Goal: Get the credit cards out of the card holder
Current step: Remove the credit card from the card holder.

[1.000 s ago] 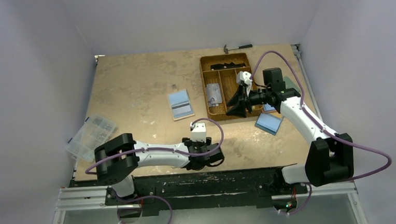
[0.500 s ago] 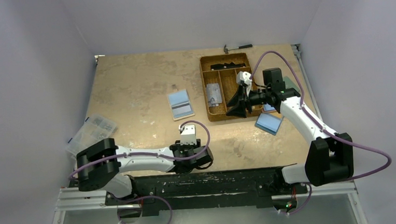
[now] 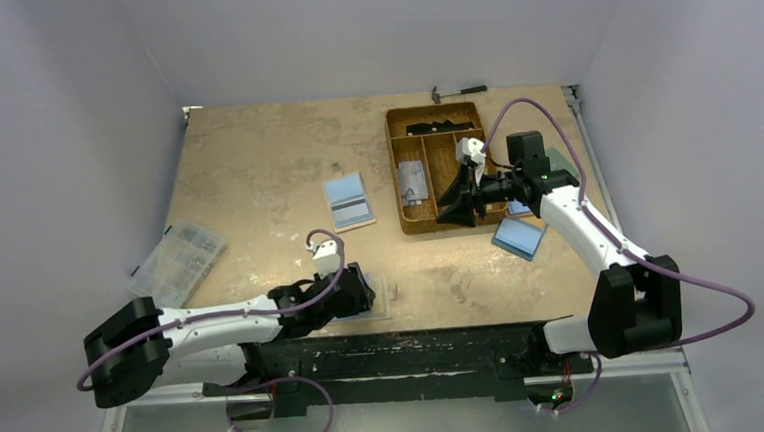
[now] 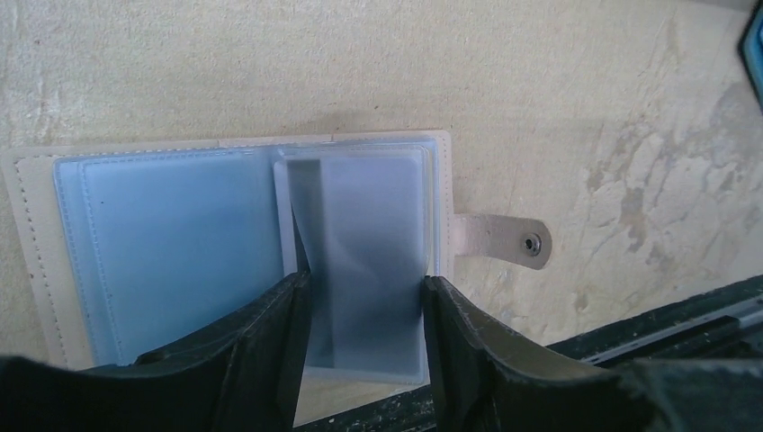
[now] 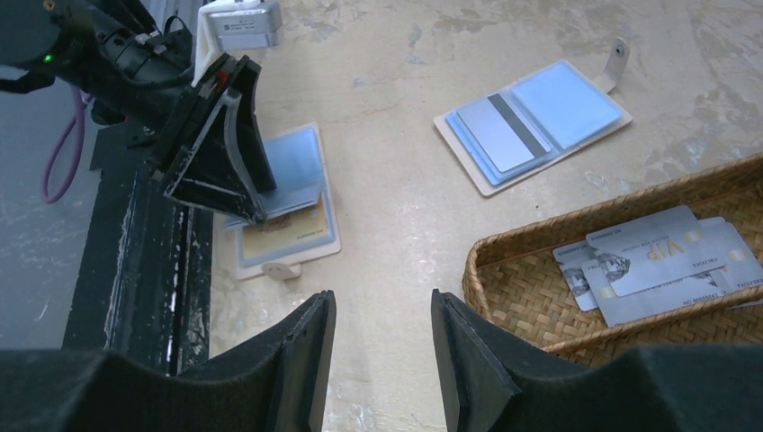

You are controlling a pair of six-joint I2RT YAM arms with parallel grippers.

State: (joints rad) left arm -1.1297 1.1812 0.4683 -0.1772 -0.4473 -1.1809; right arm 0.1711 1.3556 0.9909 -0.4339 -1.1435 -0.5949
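The left tool point(image 4: 365, 279) opens its fingers around a greyish sleeve page of the open tan card holder point(image 4: 27, 270), which lies at the counter's point(image 5: 405, 180) near edge. The right tool point(image 5: 382, 301) hangs near the woven tray point(image 5: 504, 261), its fingers parted on nothing.

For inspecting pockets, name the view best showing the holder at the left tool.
Left wrist: the open holder shows large in the frame. Right wrist shows it half hidden behind the left tool; top shows a pale sliver.
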